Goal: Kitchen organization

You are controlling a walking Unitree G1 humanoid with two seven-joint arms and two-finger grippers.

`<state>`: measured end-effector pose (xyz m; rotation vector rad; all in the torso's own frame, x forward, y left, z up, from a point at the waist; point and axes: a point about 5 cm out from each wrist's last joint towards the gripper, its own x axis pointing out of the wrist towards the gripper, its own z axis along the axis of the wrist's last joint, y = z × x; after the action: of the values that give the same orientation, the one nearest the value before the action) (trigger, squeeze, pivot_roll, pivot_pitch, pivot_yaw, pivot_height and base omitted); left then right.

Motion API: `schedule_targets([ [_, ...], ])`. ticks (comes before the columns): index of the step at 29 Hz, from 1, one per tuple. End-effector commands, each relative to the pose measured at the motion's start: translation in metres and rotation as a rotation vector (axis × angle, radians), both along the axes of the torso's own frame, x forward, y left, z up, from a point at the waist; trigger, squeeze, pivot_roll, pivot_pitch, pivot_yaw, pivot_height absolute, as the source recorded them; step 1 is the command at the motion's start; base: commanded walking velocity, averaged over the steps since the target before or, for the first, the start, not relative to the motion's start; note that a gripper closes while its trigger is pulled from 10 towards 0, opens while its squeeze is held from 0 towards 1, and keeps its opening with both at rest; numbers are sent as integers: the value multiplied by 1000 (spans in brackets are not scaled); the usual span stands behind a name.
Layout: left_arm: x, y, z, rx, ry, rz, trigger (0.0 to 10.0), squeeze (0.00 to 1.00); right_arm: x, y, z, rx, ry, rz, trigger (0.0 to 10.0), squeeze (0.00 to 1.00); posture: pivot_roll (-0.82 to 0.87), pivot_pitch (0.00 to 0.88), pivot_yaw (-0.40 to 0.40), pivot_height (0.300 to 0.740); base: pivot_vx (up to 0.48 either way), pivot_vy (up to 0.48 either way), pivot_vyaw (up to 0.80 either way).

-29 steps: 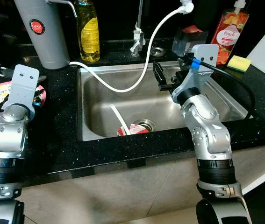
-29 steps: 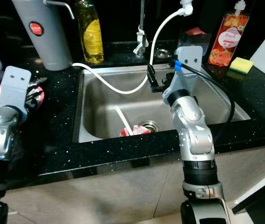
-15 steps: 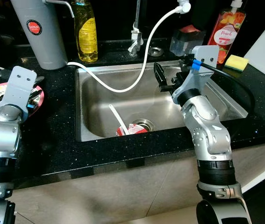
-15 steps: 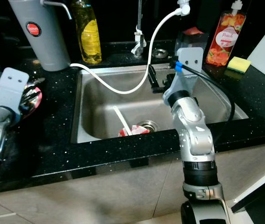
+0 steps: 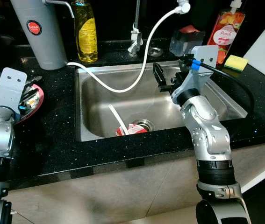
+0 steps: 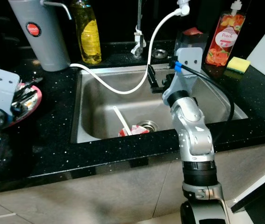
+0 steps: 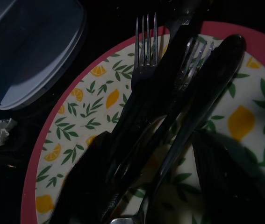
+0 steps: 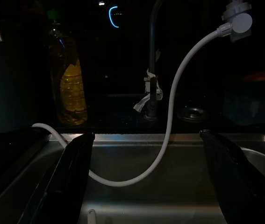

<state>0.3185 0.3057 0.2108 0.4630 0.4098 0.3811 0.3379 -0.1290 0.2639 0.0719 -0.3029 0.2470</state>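
Note:
A red-rimmed plate (image 5: 35,99) with a lemon print (image 7: 71,121) lies on the black counter left of the sink. Forks (image 7: 145,44) and other dark cutlery (image 7: 202,88) lie piled on it. My left gripper (image 7: 155,186) hovers just over the plate, open, its fingers (image 7: 83,186) on either side of the cutlery handles. My right gripper (image 5: 159,77) is held over the steel sink (image 5: 92,93), open and holding nothing (image 8: 153,175). A red-and-white wrapper (image 5: 131,129) and a white stick (image 5: 117,117) lie by the drain.
A white hose (image 5: 144,70) loops from the tap (image 5: 134,35) into the sink. Behind stand a grey jug (image 5: 36,32), a yellow bottle (image 5: 86,30), a peach soap bottle (image 5: 225,30), a clear box (image 5: 186,41) and a sponge (image 5: 237,61). A clear lid (image 7: 29,46) lies beside the plate.
My left arm has shifted left, so more of the plate and cutlery shows beside it. The right arm has stayed over the sink.

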Motion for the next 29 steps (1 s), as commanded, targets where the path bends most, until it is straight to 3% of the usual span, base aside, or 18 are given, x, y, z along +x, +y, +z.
schedule_targets([
  [1,-5,10,-11,-1,54,36,4941,0,-1,-1,-1,0,5,1,10000,0,75,0,-2,740,0,0,0],
  [2,-4,9,-15,-8,61,33,588,0,-1,-4,-1,0,6,-10,10000,0,73,0,0,740,0,0,0],
  [4,-4,8,-15,-9,63,32,588,0,-1,-4,-1,0,6,-12,10000,0,73,0,0,740,0,0,0],
  [5,-4,8,-16,-8,64,33,0,0,-1,-4,0,1,4,-12,10000,0,73,0,1,740,0,0,0],
  [17,-2,9,-9,8,7,32,0,0,2,2,0,2,4,10,10000,0,88,0,-10,740,0,0,0],
  [18,-1,9,-7,12,-4,33,2980,0,2,3,1,0,3,14,10000,0,91,0,-18,740,0,0,0],
  [19,-1,9,-7,12,-4,33,2980,0,2,3,1,0,3,14,10000,0,91,0,-18,740,0,0,0],
  [20,-1,9,-5,14,-16,38,9843,0,3,3,2,-2,1,17,10000,0,91,0,-18,740,0,0,0],
  [26,4,6,4,5,-81,32,10000,0,3,3,3,-8,-2,20,10000,0,70,0,-16,740,0,0,0],
  [27,5,4,5,-16,-92,26,10000,0,2,3,3,-10,-3,20,10000,0,70,0,-16,740,0,0,0],
  [29,11,-4,11,-162,-163,17,10000,0,1,0,3,-15,-4,13,10000,0,70,0,-16,740,0,0,0],
])
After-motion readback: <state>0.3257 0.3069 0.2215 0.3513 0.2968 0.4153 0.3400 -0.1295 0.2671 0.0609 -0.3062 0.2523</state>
